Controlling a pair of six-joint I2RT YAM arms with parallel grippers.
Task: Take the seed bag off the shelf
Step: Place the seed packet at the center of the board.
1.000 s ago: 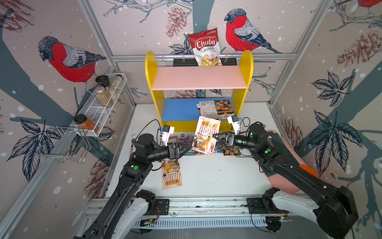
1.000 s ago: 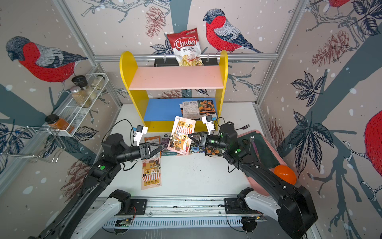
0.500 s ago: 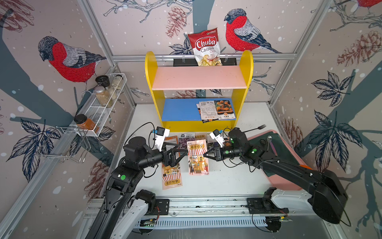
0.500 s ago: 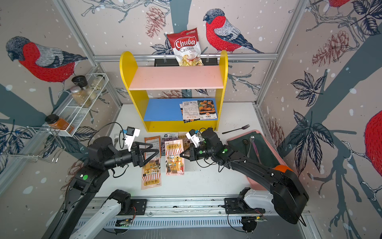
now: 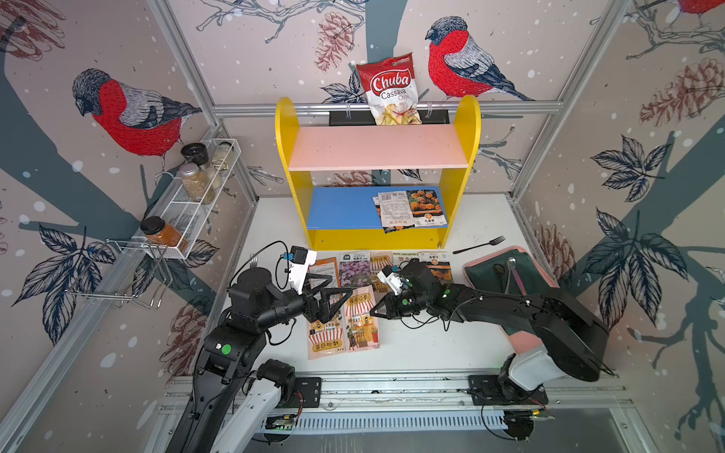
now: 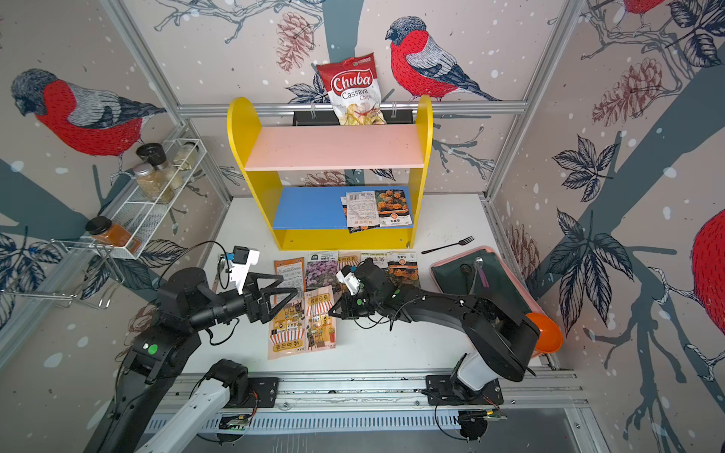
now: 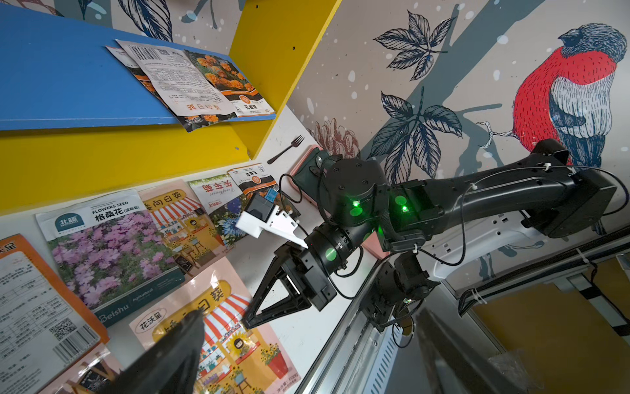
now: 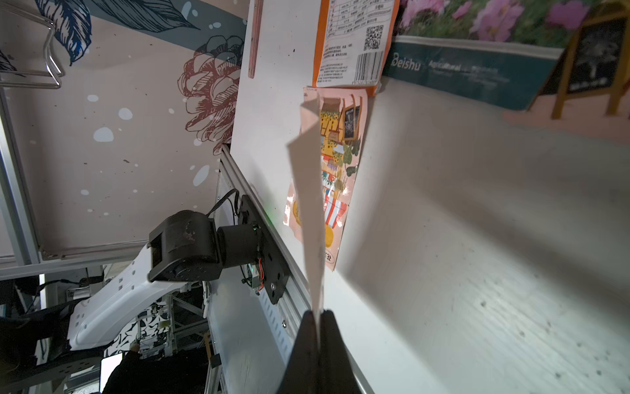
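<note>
Just in front of the shelf (image 5: 378, 149), right tool (image 5: 373, 313) is clamped on the edge of the seed bag (image 5: 363, 327), which looks light, floppy, slippery; left tool (image 5: 340, 285) gapes wide.

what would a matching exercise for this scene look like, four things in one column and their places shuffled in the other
Column A
1. chips bag
2. fork
3. marigold seed bag
4. front-right pink seed bag

Column B
a. pinched by the right gripper
b. on the blue lower board
c. on the white table, right of the shelf
d. behind the pink upper board

Pairs: 1-d, 2-c, 3-b, 4-a
</note>
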